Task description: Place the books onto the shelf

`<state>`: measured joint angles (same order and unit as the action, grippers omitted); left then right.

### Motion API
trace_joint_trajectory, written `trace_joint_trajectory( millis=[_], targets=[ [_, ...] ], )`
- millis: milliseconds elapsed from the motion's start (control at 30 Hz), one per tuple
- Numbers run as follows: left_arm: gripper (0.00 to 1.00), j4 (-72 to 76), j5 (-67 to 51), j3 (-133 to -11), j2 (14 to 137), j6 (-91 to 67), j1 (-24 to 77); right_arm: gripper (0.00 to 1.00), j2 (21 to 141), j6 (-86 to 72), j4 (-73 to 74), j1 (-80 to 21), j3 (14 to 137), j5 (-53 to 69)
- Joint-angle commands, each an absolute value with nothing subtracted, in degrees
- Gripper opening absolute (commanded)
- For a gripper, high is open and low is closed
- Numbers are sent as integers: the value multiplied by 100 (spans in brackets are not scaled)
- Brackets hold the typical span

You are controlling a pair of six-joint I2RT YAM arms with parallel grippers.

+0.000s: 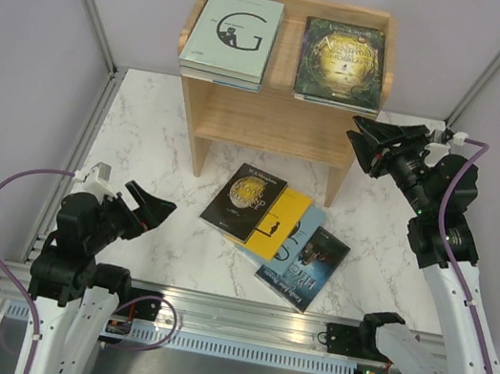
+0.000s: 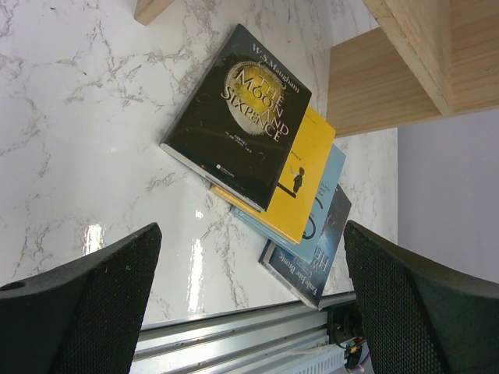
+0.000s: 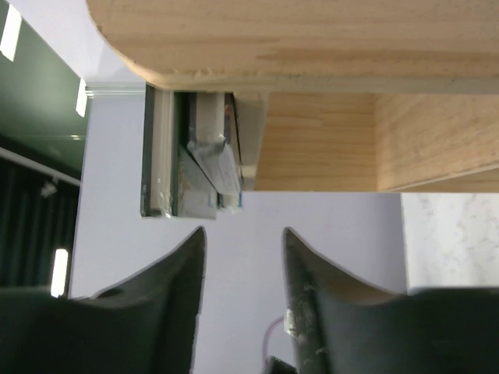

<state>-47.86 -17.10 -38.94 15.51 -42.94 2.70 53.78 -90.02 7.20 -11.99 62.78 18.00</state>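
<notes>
Books (image 1: 232, 37) atop shelf (image 1: 271, 125), loose books (image 1: 268, 221) fanned in front

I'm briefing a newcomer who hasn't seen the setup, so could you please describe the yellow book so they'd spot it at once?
Find the wooden shelf at the back of the marble table; in front of it four books lie fanned out. The yellow book is second from the top, under the black book and over a pale blue one, the only yellow cover there.
</notes>
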Motion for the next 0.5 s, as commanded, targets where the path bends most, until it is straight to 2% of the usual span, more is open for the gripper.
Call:
trace_joint_trajectory(
  millis=[0, 33, 100, 467],
  targets=[
    [99, -4685, -1837, -3867, 1538, -4236, 246, 43, 5326, -8991, 598, -1169, 6354, 1811],
    [99, -4685, -1828, -3858, 1521, -4236, 246, 37, 5352, -8939, 598, -1178, 6398, 1793],
    [99, -4684, -1811, -3876, 1529, -4236, 246, 32, 5405, -8877, 589, -1169, 6521, 1749],
    [99, -4650, -1758, -3876, 1582, -4236, 246, 22, 5871, -9052, 44, -1195, 6732, 1995]
  ],
)
